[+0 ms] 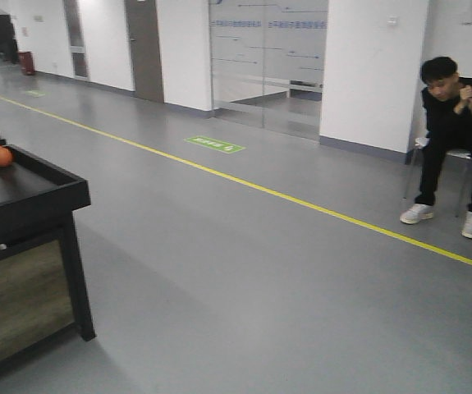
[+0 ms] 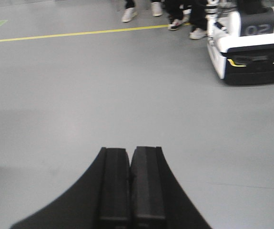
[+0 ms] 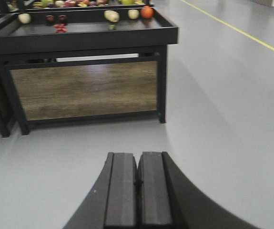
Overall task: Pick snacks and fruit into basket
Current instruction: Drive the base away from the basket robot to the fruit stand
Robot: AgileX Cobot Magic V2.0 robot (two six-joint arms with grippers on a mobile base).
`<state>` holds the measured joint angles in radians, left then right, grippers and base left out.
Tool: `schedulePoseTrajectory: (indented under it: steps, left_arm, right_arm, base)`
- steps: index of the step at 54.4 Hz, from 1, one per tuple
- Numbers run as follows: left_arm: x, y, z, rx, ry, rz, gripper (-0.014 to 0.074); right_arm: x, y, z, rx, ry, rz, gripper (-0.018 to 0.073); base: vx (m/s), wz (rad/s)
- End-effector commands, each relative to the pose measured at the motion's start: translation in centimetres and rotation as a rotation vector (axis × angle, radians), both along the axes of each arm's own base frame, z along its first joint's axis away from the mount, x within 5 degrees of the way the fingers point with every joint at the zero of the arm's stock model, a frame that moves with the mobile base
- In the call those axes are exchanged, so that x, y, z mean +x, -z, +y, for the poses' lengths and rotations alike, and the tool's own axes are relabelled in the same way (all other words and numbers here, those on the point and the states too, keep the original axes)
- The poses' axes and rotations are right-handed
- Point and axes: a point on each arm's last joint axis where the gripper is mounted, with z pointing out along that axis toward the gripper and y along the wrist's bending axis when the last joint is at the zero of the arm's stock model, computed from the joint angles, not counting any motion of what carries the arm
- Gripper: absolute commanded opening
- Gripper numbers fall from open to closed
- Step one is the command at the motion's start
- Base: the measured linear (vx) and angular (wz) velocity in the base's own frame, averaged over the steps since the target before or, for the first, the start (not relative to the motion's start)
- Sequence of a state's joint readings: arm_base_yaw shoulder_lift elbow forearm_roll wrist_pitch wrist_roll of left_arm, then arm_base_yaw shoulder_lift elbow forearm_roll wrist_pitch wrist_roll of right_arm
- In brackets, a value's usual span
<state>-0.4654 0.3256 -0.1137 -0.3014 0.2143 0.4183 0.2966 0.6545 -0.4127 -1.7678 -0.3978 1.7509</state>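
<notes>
The red fruit cluster lies on the black counter just behind its near rim, with pale apples farther back and an orange by the corner. The right gripper, pads pressed together on nothing, hangs over the grey floor well short of that counter. The left gripper, likewise clamped together and empty, hangs over the floor near a white robot base

- We count one round orange fruit.
- We count at least three pale yellow round apples.
- We see one cluster of glossy red ovals.
- We see one seated person in black clothes.
</notes>
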Motion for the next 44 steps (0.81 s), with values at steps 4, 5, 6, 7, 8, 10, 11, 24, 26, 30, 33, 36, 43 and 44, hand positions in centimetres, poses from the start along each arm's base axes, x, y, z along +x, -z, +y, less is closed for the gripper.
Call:
schedulePoseTrajectory:
  steps: [4,5,6,7,8,10,11,24,26,30,33,36,43,44]
  left_arm:
    - [0.39,-1.61,-0.07,-0.054,-0.017,-0.075,-0.0002]
    - [0.39,-1.61,-0.07,-0.054,-0.017,-0.075,-0.0002]
    - [0.39,-1.61,-0.07,-0.054,-0.017,-0.075,-0.0002]
    - [0.39,-1.61,-0.07,-0.054,-0.017,-0.075,-0.0002]
    - [0.39,-1.61,-0.07,-0.054,-0.017,-0.075,-0.0002]
    - [0.39,-1.61,-0.07,-0.054,-0.017,-0.075,-0.0002]
    - [0.39,-1.61,-0.07,-0.054,-0.017,-0.075,-0.0002]
    - [0.39,-1.61,-0.07,-0.054,-0.017,-0.075,-0.0002]
    - [0.39,-1.61,-0.07,-0.054,-0.017,-0.075,-0.0002]
    - [0.39,-1.61,-0.07,-0.054,-0.017,-0.075,-0.0002]
    - [0.39,-1.61,-0.07,-0.054,-0.017,-0.075,-0.0002]
    - [0.39,-1.61,-0.07,-0.054,-0.017,-0.075,-0.0002]
    - [0.39,-1.61,-0.07,-0.054,-0.017,-0.075,-0.0002]
    - [0.39,-1.61,-0.07,-0.054,-0.017,-0.075,-0.0002]
  right_arm:
    - [0.14,-0.95,-0.14,-0.012,0.014,-0.043,-0.0009]
    - [0.14,-0.95,-0.14,-0.012,0.014,-0.043,-0.0009]
    - [0.14,-0.95,-0.14,-0.012,0.014,-0.043,-0.0009]
    - [0.14,-0.95,-0.14,-0.012,0.014,-0.043,-0.0009]
    - [0.14,-0.95,-0.14,-0.012,0.014,-0.043,-0.0009]
    - [0.14,-0.95,-0.14,-0.012,0.014,-0.043,-0.0009]
    - [0.14,-0.95,-0.14,-0.012,0.014,-0.043,-0.0009]
    - [0.14,-0.95,-0.14,-0.012,0.014,-0.043,-0.0009]
    - [0.14,-0.95,-0.14,-0.012,0.014,-0.043,-0.0009]
    - [0.14,-0.95,-0.14,-0.012,0.014,-0.043,-0.0009]
    - [0.14,-0.95,-0.14,-0.012,0.014,-0.043,-0.0009]
    - [0.14,-0.95,-0.14,-0.012,0.014,-0.043,-0.0009]
    - [0.14,-0.95,-0.14,-0.012,0.014,-0.043,-0.0009]
    - [0.14,-0.95,-0.14,-0.012,0.014,-0.043,-0.0009]
  base:
    - [0.15,0.58]
    - [0.16,0.6]
    - [0.16,0.6]
    - [0.16,0.61]
    - [0.16,0.62]
    - [0.16,0.63]
    - [0.17,0.64]
    - [0.17,0.66]
    - [0.18,0.7]
    - [0.19,0.73]
    - [0.2,0.75]
    - [0.2,0.77]
    - [0.2,0.78]
    - [0.2,0.77]
